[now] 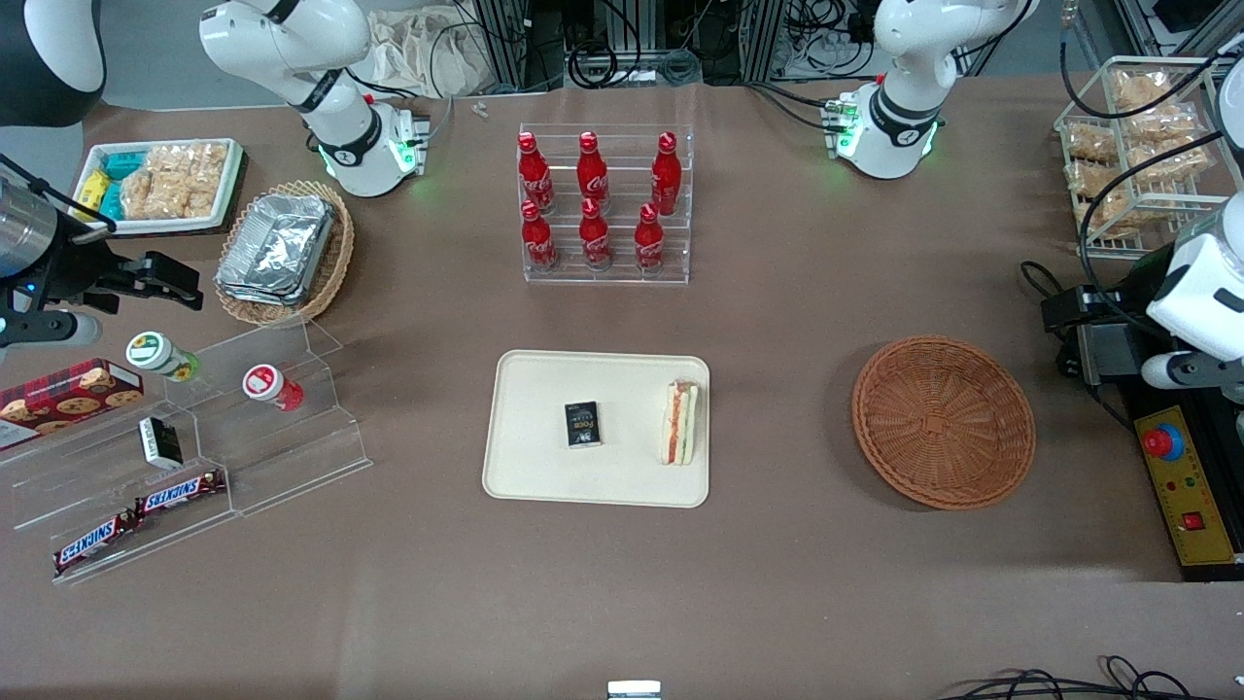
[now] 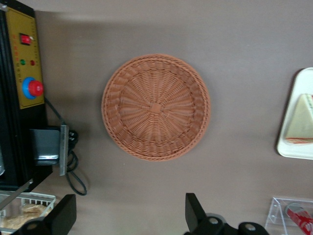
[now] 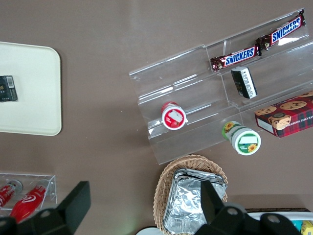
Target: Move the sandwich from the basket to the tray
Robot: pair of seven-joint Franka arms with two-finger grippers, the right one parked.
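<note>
A brown cloth covers the table. On it the cream tray (image 1: pixel 525 467) holds the sandwich (image 1: pixel 679 423) near the rim that faces the basket (image 1: pixel 943 421), beside a small black packet (image 1: pixel 582 425). The basket is empty — so the transfer is still to be done. The gripper (image 2: pixel 128 215) hangs high above the table just off the basket's edge, at the working arm's end, its 2 fingers spread wide and holding nothing. The sandwich lies well apart from it, toward the parked arm — its long axis running toward the front camera.
</note>
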